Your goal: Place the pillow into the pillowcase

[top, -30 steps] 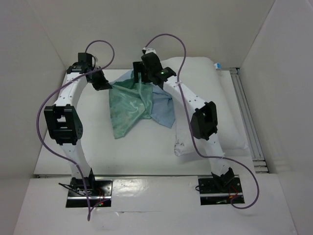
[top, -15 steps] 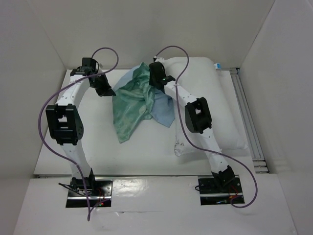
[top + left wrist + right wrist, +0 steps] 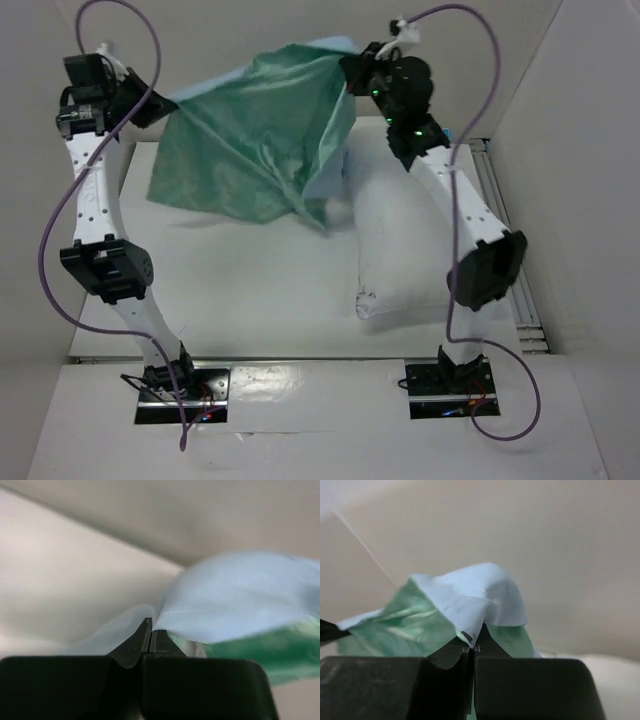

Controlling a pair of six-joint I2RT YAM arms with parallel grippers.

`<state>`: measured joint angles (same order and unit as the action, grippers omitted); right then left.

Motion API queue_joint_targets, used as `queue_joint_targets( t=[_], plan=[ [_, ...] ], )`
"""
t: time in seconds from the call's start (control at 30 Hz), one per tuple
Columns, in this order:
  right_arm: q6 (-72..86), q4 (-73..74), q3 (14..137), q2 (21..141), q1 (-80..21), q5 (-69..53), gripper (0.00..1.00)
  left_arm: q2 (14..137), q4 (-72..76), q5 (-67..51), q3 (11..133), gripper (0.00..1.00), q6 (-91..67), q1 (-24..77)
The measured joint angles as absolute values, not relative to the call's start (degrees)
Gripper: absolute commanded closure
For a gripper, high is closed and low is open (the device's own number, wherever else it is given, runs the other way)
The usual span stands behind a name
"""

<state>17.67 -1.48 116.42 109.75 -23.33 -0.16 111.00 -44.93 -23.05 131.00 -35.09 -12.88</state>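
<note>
A white table [image 3: 250, 290] fills the middle of the overhead frame, walled in by pale panels on the left, back and right. Its surface is matte, with a soft grey shadow across the upper centre. One thing lies directly on it: a pillow [image 3: 405, 245], plump, white and wrinkled, stretched along the right half from the upper right down to the lower right, its near corner curling up slightly. A metal rail [image 3: 527, 312] runs along the table's right edge, just beside the pillow. Along the bottom, a glossy white strip [image 3: 320, 400] carries two black base plates [image 3: 205, 393], one at lower left, one at lower right.
</note>
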Motion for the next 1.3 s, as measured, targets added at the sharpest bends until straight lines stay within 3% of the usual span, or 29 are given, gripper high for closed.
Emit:
queue_joint_targets(
  t=[0.2, 0.37, 0.4, 0.43, 0.47, 0.5, 0.53, 0.67, 0.7, 0.8, 0.83, 0.93, 0.97, 1.1, 1.2, 1.3],
  plan=[
    [17.4, -11.5, 104.1, 88.4, -19.9, -12.3, 1.0, 97.5, -37.4, -27.4, 122.1, 1.0, -37.9, -18.2],
    [15.0, -11.1, 88.1, 76.8, -21.5, -19.7, 1.0, 80.0, -34.7, -24.8, 101.1, 1.0, -37.5, -19.3],
    [14.4, -9.6, 84.3, 74.9, -22.4, -20.3, 0.94, 76.6, -34.2, -23.5, 95.8, 0.94, -37.5, -19.8],
    [13.9, -7.2, 80.4, 73.1, -23.7, -20.8, 0.66, 73.6, -35.0, -21.8, 90.7, 0.63, -37.9, -20.2],
    [13.8, -4.5, 77.2, 71.8, -25.0, -21.3, 0.47, 70.8, -35.1, -19.9, 85.4, 0.44, -38.3, -20.6],
    [13.4, -1.6, 74.0, 70.7, -27.0, -21.6, 0.36, 68.0, -35.1, -17.7, 79.4, 0.27, -39.6, -20.9],
    [13.5, 0.8, 71.5, 70.0, -28.8, -21.6, 0.27, 65.9, -36.5, -16.0, 74.8, 0.23, -40.4, -20.9],
    [16.1, 6.6, 57.9, 65.8, -40.4, -18.0, 0.24, 62.3, -42.2, -10.2, 65.0, 0.25, -43.9, -20.9],
    [17.4, 7.9, 54.6, 64.6, -44.2, -16.7, 0.35, 62.3, -42.8, -9.3, 65.1, 0.25, -44.1, -20.9],
    [20.0, 13.2, 51.0, 63.7, -53.8, -12.8, 0.46, 62.4, -41.4, -8.7, 67.7, 0.25, -44.0, -20.9],
    [20.3, 14.7, 51.5, 64.1, -55.7, -10.5, 0.45, 62.6, -40.4, -9.2, 68.6, 0.29, -43.7, -20.8],
    [22.3, 20.8, 55.8, 65.8, -59.5, 1.7, 0.16, 65.2, -37.6, -10.4, 72.2, 0.34, -42.0, -18.3],
    [23.5, 23.3, 58.0, 66.4, -59.9, 7.4, 0.11, 66.8, -36.9, -10.4, 73.5, 0.36, -41.0, -16.0],
    [27.6, 32.2, 68.1, 70.8, -51.4, 21.5, 0.04, 76.2, -36.0, -9.5, 77.8, 0.31, -37.1, -4.3],
    [30.3, 36.0, 73.0, 76.2, -40.4, 27.7, 0.03, 85.7, -37.5, -6.1, 81.2, 0.26, -34.7, 3.9],
    [33.3, 39.9, 73.5, 81.5, -36.8, 33.7, 0.03, 92.9, -39.2, -2.8, 81.9, 0.22, -33.7, 9.4]
  ],
)
